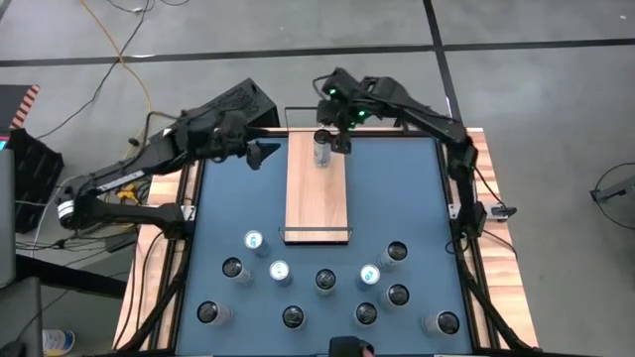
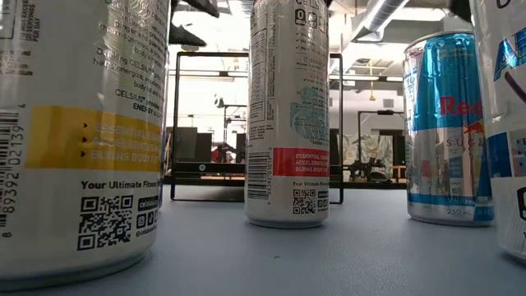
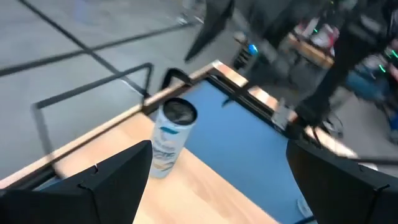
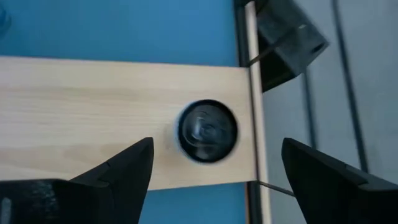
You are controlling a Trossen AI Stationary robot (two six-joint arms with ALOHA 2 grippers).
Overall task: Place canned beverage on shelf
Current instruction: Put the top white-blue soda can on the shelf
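The can [image 1: 321,148] stands upright on the shelf [image 1: 317,203], near its far end, just short of the black rail [image 4: 254,93]. The right tool [image 1: 335,127] hangs just above it, fingers [image 4: 118,171] spread wide and apart from the can. The left tool [image 1: 260,153] waits over the counter [image 1: 417,188] beside the shelf's far left corner, fingers also spread, holding nothing. More cans [image 1: 325,280] stand clustered on the counter's near half.

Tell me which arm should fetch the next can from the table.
Probably the right: its open hand hangs over the can standing on the shelf, apparently free. The left hand, also open, waits beside the shelf, equally far from the table cans.
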